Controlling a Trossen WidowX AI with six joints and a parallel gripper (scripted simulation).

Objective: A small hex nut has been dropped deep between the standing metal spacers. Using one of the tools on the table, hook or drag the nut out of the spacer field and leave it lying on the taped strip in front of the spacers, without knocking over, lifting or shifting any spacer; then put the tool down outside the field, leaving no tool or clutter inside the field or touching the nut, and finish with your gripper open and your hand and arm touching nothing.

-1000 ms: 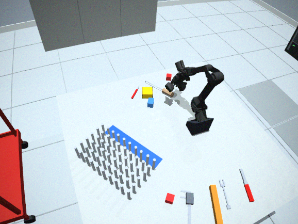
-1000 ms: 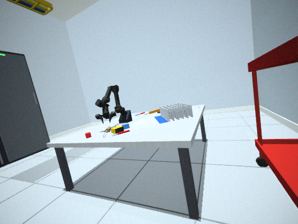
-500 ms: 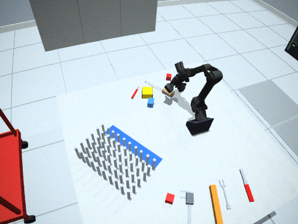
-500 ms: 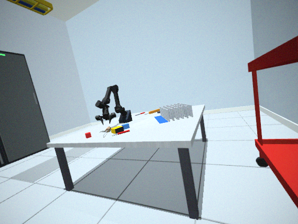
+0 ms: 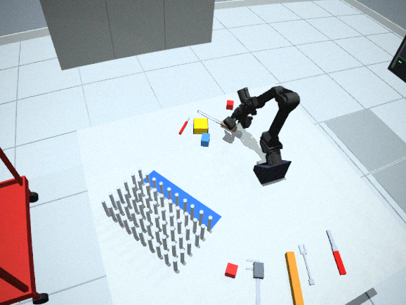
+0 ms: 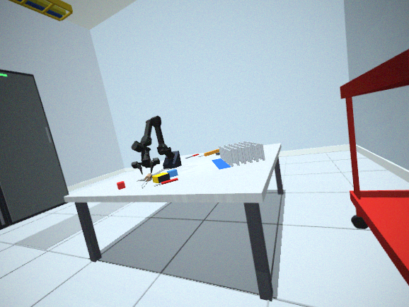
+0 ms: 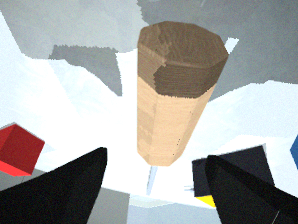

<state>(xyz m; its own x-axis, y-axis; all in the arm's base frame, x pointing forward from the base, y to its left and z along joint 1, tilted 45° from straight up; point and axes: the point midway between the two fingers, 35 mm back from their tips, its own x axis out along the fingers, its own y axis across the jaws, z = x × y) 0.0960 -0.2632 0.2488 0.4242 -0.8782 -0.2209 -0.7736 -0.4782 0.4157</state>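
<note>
A hook tool with a tan wooden handle (image 5: 232, 128) (image 7: 173, 96) (image 6: 148, 176) and a thin metal rod (image 5: 208, 117) lies on the white table behind the yellow block. My gripper (image 5: 230, 123) (image 6: 145, 170) (image 7: 157, 158) hangs just over the handle, one finger on each side, with a gap at both; it is open. The spacer field (image 5: 158, 218) (image 6: 242, 153) stands at the front left, and the blue taped strip (image 5: 182, 194) (image 6: 221, 163) runs along its side toward the arm. The nut does not show among the spacers.
A yellow block (image 5: 200, 125) (image 6: 160, 177), a blue block (image 5: 205, 139), a red stick (image 5: 183, 126) and a red cube (image 5: 230, 105) (image 7: 19, 149) lie close to the tool. At the front right lie a red cube (image 5: 231, 270), a grey-headed tool (image 5: 258, 272), an orange bar (image 5: 294, 281), a fork tool (image 5: 306, 263) and a red-handled tool (image 5: 336, 253).
</note>
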